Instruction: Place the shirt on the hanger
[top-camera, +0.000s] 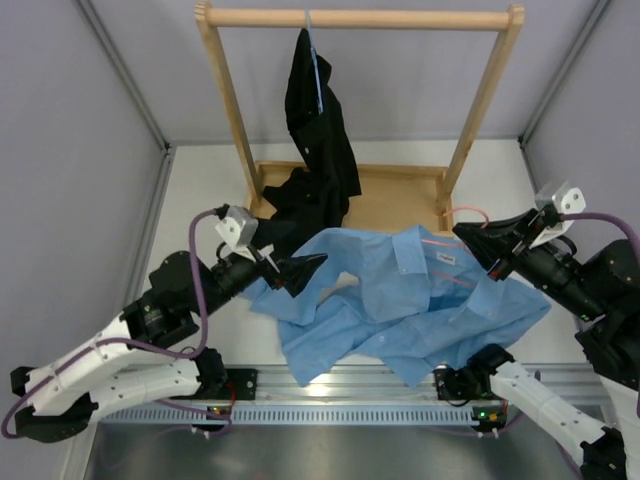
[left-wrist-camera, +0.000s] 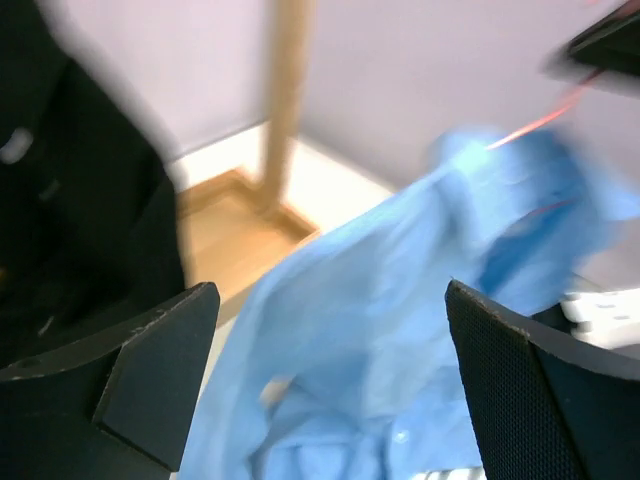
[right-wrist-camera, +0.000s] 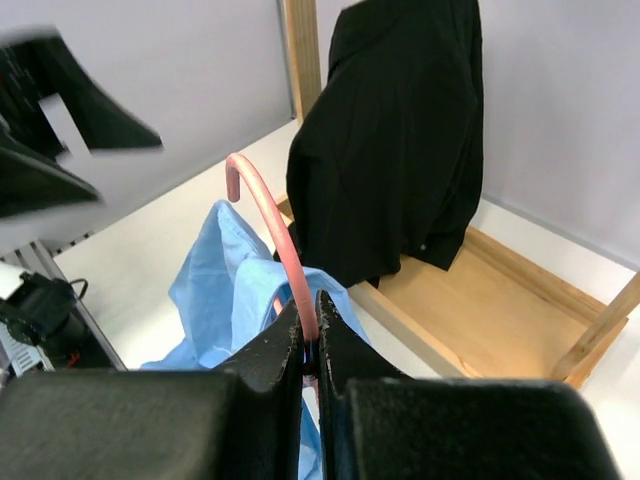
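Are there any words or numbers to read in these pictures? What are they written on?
No word or number can be read anywhere.
The small white tag at the collar of the shirt: too small to read.
The hanger, the black garment and the wooden rack: no writing shows on them.

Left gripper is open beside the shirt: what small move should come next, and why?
Probably move the left gripper forward to the shirt's edge and close. The right gripper is shut on the hanger below its hook, yet most of the shirt hangs crumpled in the air, not spread over the hanger.
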